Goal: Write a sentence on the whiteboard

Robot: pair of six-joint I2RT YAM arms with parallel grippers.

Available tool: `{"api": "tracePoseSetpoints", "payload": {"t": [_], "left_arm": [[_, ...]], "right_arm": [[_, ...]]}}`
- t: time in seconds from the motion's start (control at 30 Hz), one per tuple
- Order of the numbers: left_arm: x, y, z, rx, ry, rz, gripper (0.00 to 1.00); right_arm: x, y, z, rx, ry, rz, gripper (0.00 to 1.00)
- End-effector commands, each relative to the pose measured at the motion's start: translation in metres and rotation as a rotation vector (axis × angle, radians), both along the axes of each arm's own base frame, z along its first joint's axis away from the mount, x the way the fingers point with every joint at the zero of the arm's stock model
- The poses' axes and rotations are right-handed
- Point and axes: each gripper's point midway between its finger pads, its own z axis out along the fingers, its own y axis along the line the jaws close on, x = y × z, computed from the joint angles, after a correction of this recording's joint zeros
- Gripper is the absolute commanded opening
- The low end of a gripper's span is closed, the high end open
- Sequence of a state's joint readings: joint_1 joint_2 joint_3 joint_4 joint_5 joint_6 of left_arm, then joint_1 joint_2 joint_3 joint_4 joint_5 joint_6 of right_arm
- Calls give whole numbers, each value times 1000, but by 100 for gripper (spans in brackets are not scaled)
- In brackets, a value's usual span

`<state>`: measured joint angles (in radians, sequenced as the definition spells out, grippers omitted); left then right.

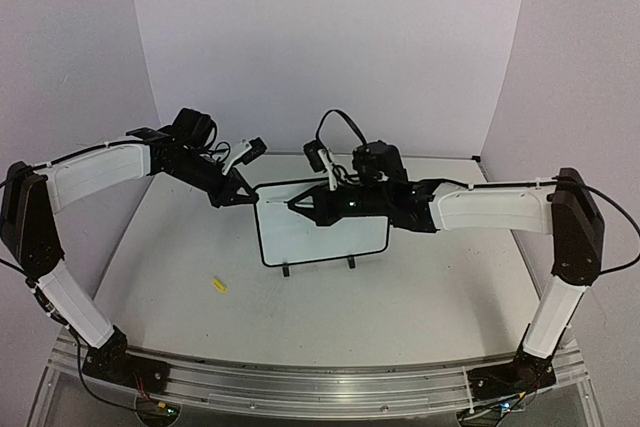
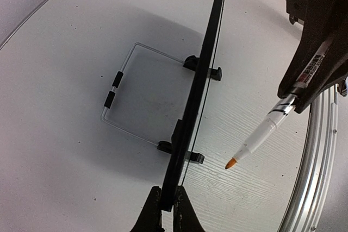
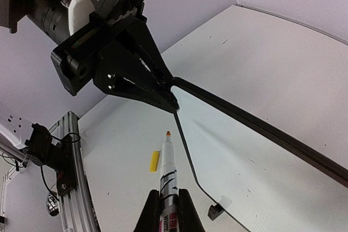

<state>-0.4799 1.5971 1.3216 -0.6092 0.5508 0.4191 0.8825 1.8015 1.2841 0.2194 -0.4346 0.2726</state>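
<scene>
The whiteboard (image 1: 330, 237) stands upright on two small black feet at mid-table. My left gripper (image 1: 243, 196) is shut on its upper left corner; the left wrist view shows the black frame (image 2: 202, 74) edge-on, pinched between the fingertips of that gripper (image 2: 167, 204). My right gripper (image 1: 300, 205) is shut on a white marker (image 3: 168, 169) and sits in front of the board's upper left. The marker's orange tip (image 2: 231, 163) hangs a short way off the board's face (image 3: 261, 177), near its left edge. The sentence is not visible on the board in these views.
A small yellow cap (image 1: 218, 284) lies on the table left of the board, also visible beside the marker (image 3: 155, 161). A thin wire stand (image 2: 122, 99) reaches out behind the board. A metal rail (image 1: 320, 387) runs along the near edge. Walls close off the back and sides.
</scene>
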Motion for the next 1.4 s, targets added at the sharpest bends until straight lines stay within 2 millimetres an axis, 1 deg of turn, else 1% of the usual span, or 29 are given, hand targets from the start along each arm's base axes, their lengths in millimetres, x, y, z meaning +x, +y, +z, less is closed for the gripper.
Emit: {"api": "tracePoseSetpoints", "payload": {"t": [0.0, 0.33, 0.6, 0.8, 1.27, 1.37], "left_arm": [[12, 16, 0, 64, -42, 52, 0], [12, 17, 1, 68, -49, 55, 0], [11, 17, 2, 70, -49, 56, 0], [11, 17, 0, 72, -48, 55, 0], [12, 17, 0, 73, -48, 54, 0], [12, 17, 1, 72, -51, 55, 0]], "right_arm": [[9, 12, 20, 53, -54, 0, 0], [16, 17, 23, 75, -59, -2, 0], [22, 16, 27, 88, -66, -18, 0], [28, 15, 25, 88, -68, -35, 0], [41, 10, 13, 71, -52, -87, 0], [41, 8, 4, 58, -40, -92, 0]]}}
